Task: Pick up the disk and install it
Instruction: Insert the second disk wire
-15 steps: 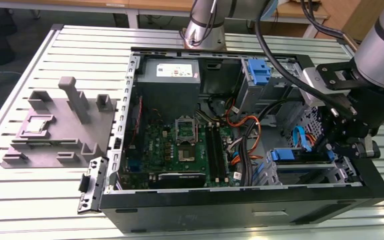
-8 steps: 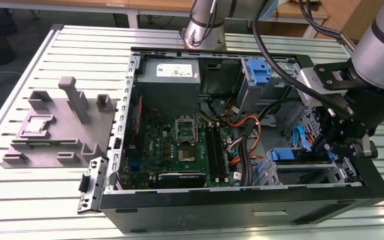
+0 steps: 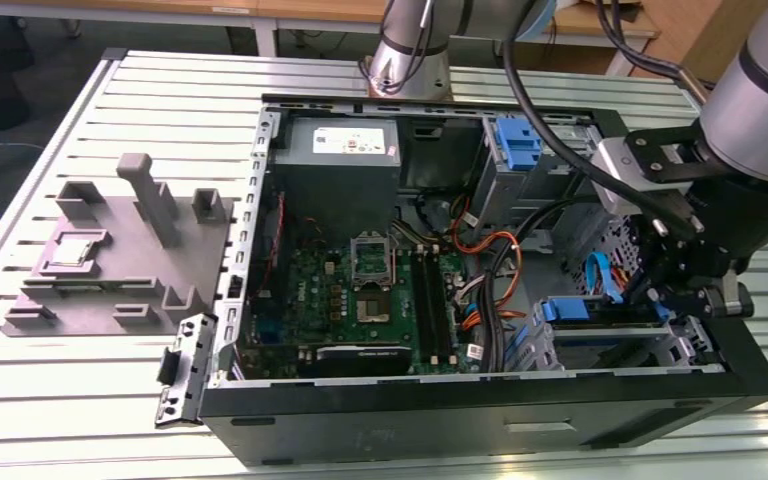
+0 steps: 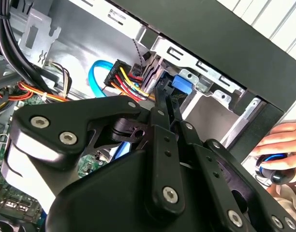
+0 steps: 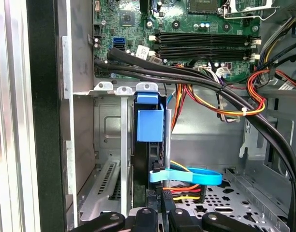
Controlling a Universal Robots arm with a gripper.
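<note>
The disk (image 5: 149, 145) stands on edge inside the drive cage (image 5: 109, 125) at the case's front corner, and its blue carrier tab (image 5: 150, 123) faces the motherboard. In the exterior view the blue carrier (image 3: 584, 312) lies in the cage at the view's lower right. My gripper (image 3: 658, 297) hangs right over it. In the second wrist view my black fingers (image 4: 160, 125) run close together down to the blue tab (image 4: 181, 84), with no gap showing at the tips. In the first wrist view the gripper (image 5: 161, 212) sits at the disk's cable end.
A blue data cable (image 5: 191, 176) and red-yellow power wires (image 4: 128, 79) lie by the disk. Thick black cables (image 5: 196, 79) cross above the cage. Motherboard (image 3: 357, 290), grey power supply (image 3: 344, 145), a bare blue bracket (image 3: 518, 145). Grey fixture block (image 3: 117, 250). A person's hand (image 4: 278, 142) outside the case.
</note>
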